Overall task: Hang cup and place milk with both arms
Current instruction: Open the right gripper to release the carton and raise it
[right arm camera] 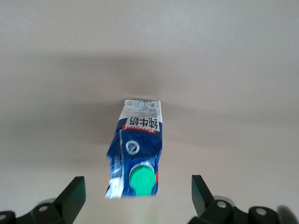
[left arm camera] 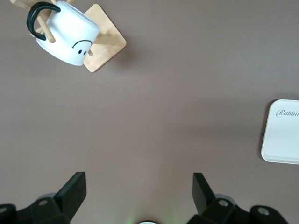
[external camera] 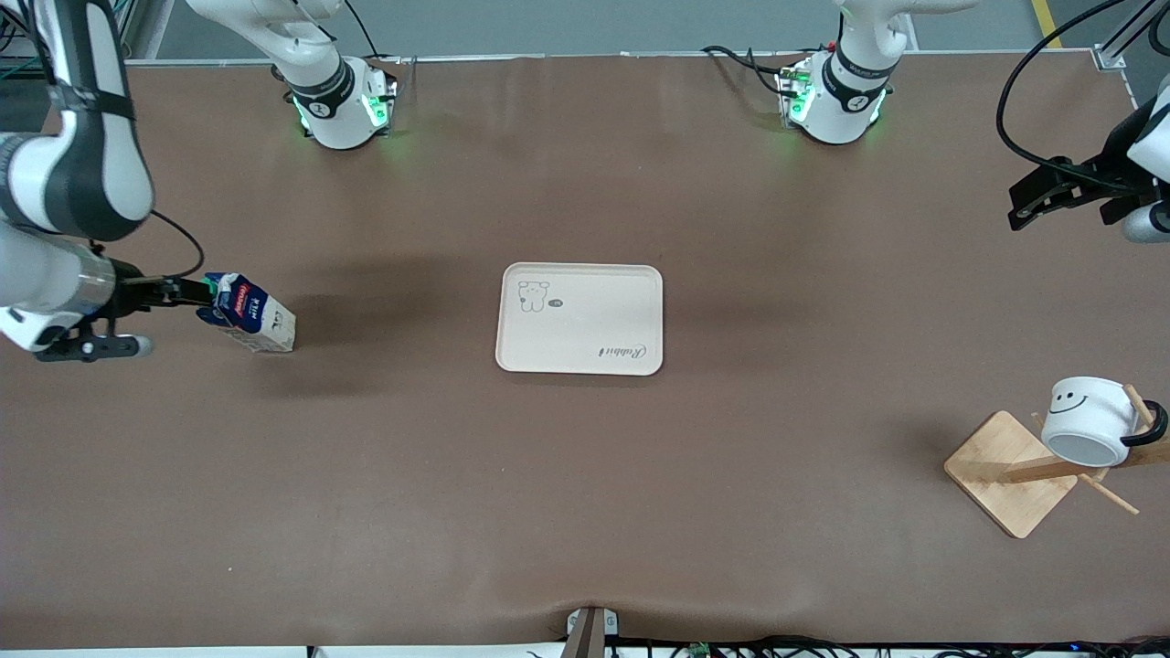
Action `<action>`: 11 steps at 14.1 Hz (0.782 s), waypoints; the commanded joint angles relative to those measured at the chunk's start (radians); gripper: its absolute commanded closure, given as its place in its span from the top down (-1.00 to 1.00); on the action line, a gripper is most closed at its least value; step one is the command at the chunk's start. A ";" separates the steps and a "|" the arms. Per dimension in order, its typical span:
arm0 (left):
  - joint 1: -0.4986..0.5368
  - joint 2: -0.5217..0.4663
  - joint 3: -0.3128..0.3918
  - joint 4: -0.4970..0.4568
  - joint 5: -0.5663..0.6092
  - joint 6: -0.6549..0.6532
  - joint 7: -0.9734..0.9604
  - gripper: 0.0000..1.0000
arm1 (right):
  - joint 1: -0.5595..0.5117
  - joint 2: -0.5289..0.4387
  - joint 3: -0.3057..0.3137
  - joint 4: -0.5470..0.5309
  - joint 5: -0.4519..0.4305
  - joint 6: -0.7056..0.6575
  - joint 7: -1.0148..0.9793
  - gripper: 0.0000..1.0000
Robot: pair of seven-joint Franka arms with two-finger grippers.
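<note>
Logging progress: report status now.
Left gripper open, over bare table. Right gripper open, clear of milk. Cup hung on rack. Tray unobstructed.

cup [external camera: 1088, 420]: white, with a black handle and a black smiley face on its side
milk [external camera: 249, 315]: dark-blue carton, green round cap, white lower part, red-and-white label with dark print
rack [external camera: 1015, 471]: pale natural wood, base and pegs alike
tray [external camera: 579, 319]: cream, with a dark line drawing of a small animal and dark script lettering
tabletop [external camera: 585, 493]: plain brown
arms: white with dark grey joints, bases lit green
left end effector [left arm camera: 139, 193]: black
right end effector [right arm camera: 139, 196]: black
</note>
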 commanded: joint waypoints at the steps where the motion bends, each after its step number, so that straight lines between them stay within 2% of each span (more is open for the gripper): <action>1: -0.005 -0.015 0.007 -0.014 -0.015 0.000 0.003 1.00 | -0.016 0.076 0.012 0.270 0.049 -0.205 -0.014 1.00; 3: -0.005 -0.015 0.007 -0.014 -0.015 0.000 0.003 1.00 | -0.032 0.095 0.009 0.362 0.103 -0.221 -0.010 1.00; 4: -0.005 -0.018 0.007 -0.016 -0.015 -0.001 0.003 1.00 | -0.023 0.096 0.009 0.397 0.097 -0.221 -0.001 1.00; 7: -0.004 -0.023 0.007 -0.016 -0.016 -0.003 0.005 1.00 | -0.024 0.075 0.007 0.427 0.096 -0.232 0.006 1.00; 11: -0.002 -0.025 0.007 -0.020 -0.015 -0.004 0.005 1.00 | 0.014 -0.045 0.009 0.413 0.108 -0.312 0.027 1.00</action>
